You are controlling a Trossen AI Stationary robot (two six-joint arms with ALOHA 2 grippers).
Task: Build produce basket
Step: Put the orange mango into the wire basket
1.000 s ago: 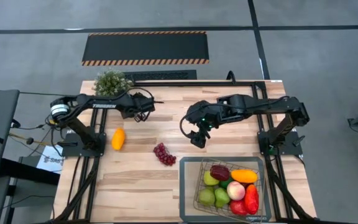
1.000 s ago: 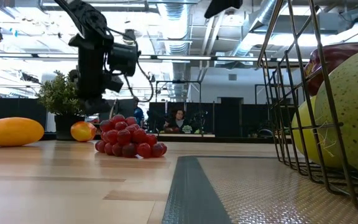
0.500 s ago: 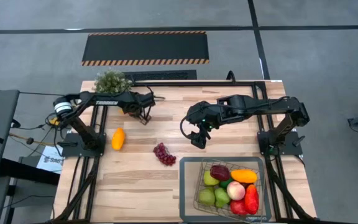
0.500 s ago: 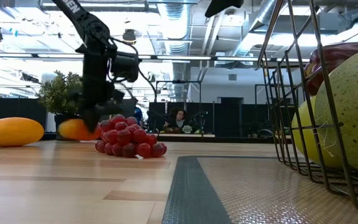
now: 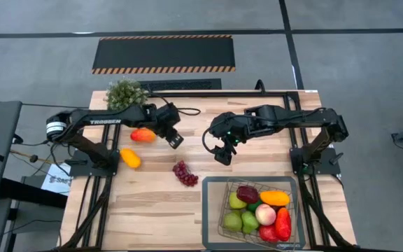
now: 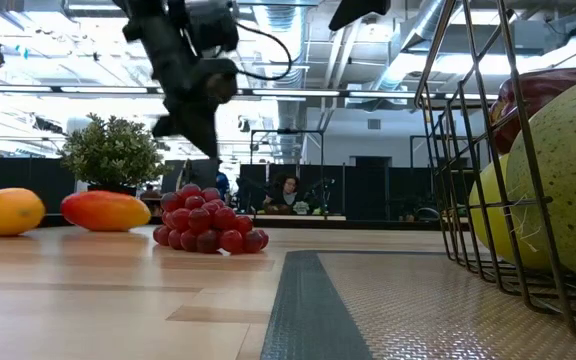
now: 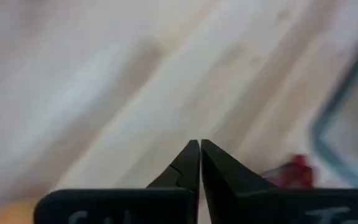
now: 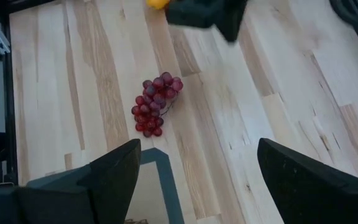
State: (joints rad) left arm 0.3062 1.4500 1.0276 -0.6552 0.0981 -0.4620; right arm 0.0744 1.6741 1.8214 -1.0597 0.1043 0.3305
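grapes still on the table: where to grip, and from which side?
Grip the grapes across the narrow width of the cluster, at its fuller middle, coming straight down from above. The bunch lies flat and elongated on the bare table, clear of the basket, so open fingers likely fit either side.

White lettering "TROSSEN" runs along the forearm link of the left arm (image 5: pixel 107 120), seen from above. No other text, number or sign is legible on the surface.

Overhead looks straight down, low view sits level at tabletop (both share the grapes (image 5: pixel 185 173))
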